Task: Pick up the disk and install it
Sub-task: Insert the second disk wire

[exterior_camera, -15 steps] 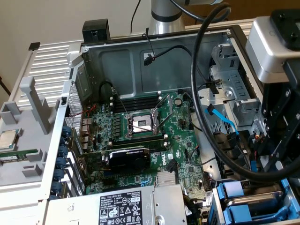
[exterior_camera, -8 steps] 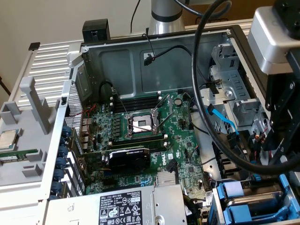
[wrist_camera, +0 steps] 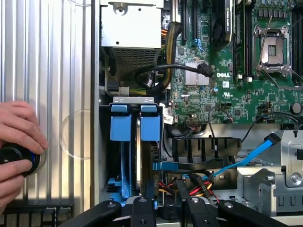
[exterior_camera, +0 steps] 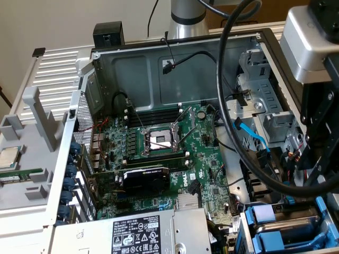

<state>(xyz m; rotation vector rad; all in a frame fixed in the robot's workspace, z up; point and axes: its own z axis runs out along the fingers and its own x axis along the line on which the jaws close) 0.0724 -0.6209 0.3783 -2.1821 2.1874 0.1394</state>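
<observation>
In the wrist view the disk (wrist_camera: 138, 161) stands on edge in the drive bay, a thin silver side between blue carrier tabs (wrist_camera: 150, 126). A second blue carrier (wrist_camera: 120, 126) sits right beside it. My gripper (wrist_camera: 168, 205) hovers just off the bay's end, open, its black fingers (wrist_camera: 143, 208) apart with only red and yellow wires behind the gap. In the exterior view my gripper (exterior_camera: 312, 164) hangs over the case's right side, above the blue carriers (exterior_camera: 263, 216).
A person's hand (wrist_camera: 16, 127) rests on a black knob (wrist_camera: 14, 158) on the ribbed metal table. The open case holds the motherboard (exterior_camera: 159, 153), a grey power-supply box (exterior_camera: 143, 233), a blue SATA cable (wrist_camera: 246, 158) and thick black arm cables (exterior_camera: 233, 106). A small CPU chip (exterior_camera: 8, 157) lies at the exterior view's left.
</observation>
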